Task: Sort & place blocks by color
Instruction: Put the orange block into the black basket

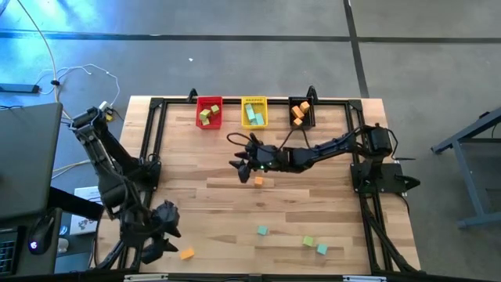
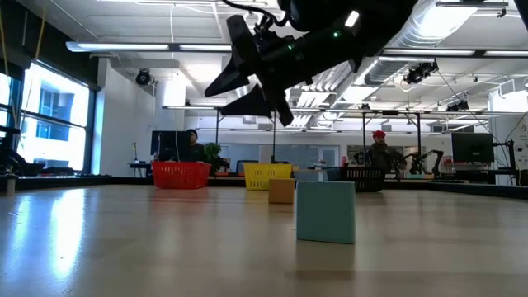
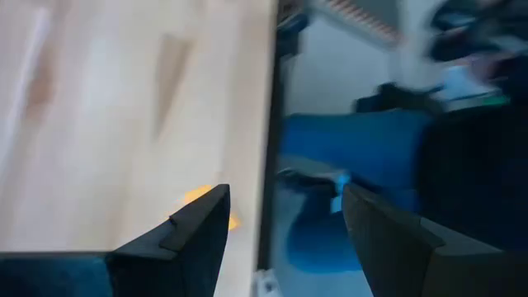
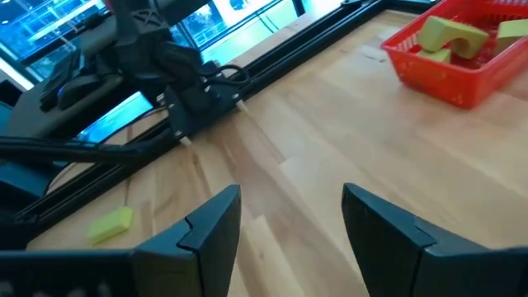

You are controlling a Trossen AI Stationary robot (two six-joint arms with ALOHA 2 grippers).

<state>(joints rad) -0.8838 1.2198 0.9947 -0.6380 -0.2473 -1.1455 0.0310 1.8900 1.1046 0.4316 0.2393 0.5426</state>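
Note:
Loose blocks lie flat on the wooden table: an orange one (image 1: 258, 181) mid-table, another orange one (image 1: 186, 254) near the front left, a teal one (image 1: 262, 230), and a green (image 1: 308, 241) and teal (image 1: 322, 249) pair at the front right. My right gripper (image 1: 237, 152) hangs open above the table's middle, just beyond the mid-table orange block and clear of it. My left gripper (image 3: 285, 198) is open over the near left corner, with the front-left orange block (image 3: 198, 198) partly behind one finger. Neither gripper holds anything.
Three bins stand along the far edge: red (image 1: 209, 112) with yellow-green blocks, yellow (image 1: 254, 112) with teal blocks, black (image 1: 301, 112) with orange blocks. A black frame rail (image 1: 153, 141) borders the table. A yellow-green bar (image 4: 111, 224) lies on the wood by the left rail.

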